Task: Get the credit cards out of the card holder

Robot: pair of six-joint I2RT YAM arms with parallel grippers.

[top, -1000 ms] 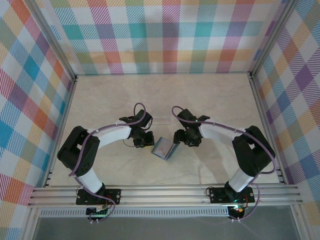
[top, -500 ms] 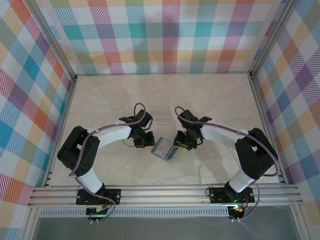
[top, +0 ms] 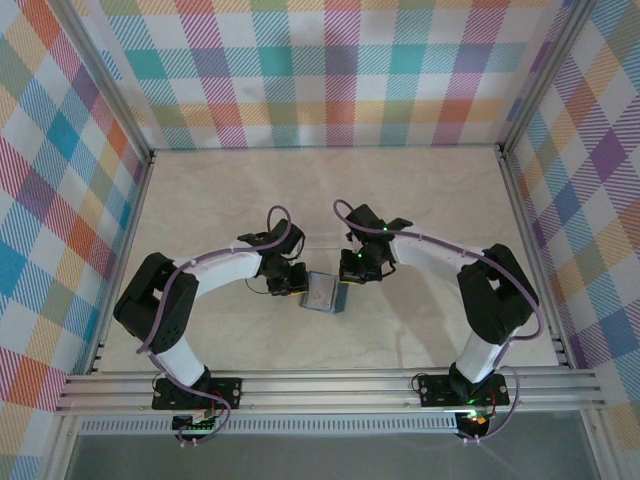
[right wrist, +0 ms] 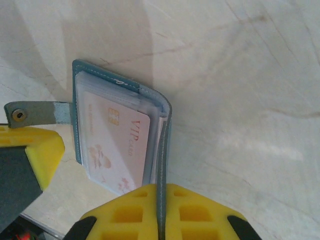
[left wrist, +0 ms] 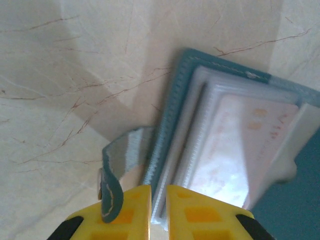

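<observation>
The teal card holder (top: pixel 322 296) lies open on the table between my two grippers. In the right wrist view, a whitish credit card (right wrist: pixel 117 142) with a gold chip and "VIP card" print sits inside a clear sleeve of the card holder (right wrist: pixel 100 74). My right gripper (right wrist: pixel 161 212) is shut on the holder's upright cover flap. My left gripper (left wrist: pixel 158 212) is slightly open near the opposite edge of the card holder (left wrist: pixel 180 95), holding nothing, beside the curled side tab (left wrist: pixel 112 175). The credit card (left wrist: pixel 230 145) shows blurred there. From above, left gripper (top: pixel 296 285) and right gripper (top: pixel 350 272) flank the holder.
The marbled beige table (top: pixel 420 200) stretches out behind the arms. Checked walls enclose it on three sides. Aluminium rails (top: pixel 330 390) run along the near edge by the arm bases. The left gripper's yellow finger (right wrist: pixel 32 150) shows beside the holder's tab.
My right gripper moved left to the holder and closed on its cover flap. The holder shifted slightly left. The left arm kept its place.
</observation>
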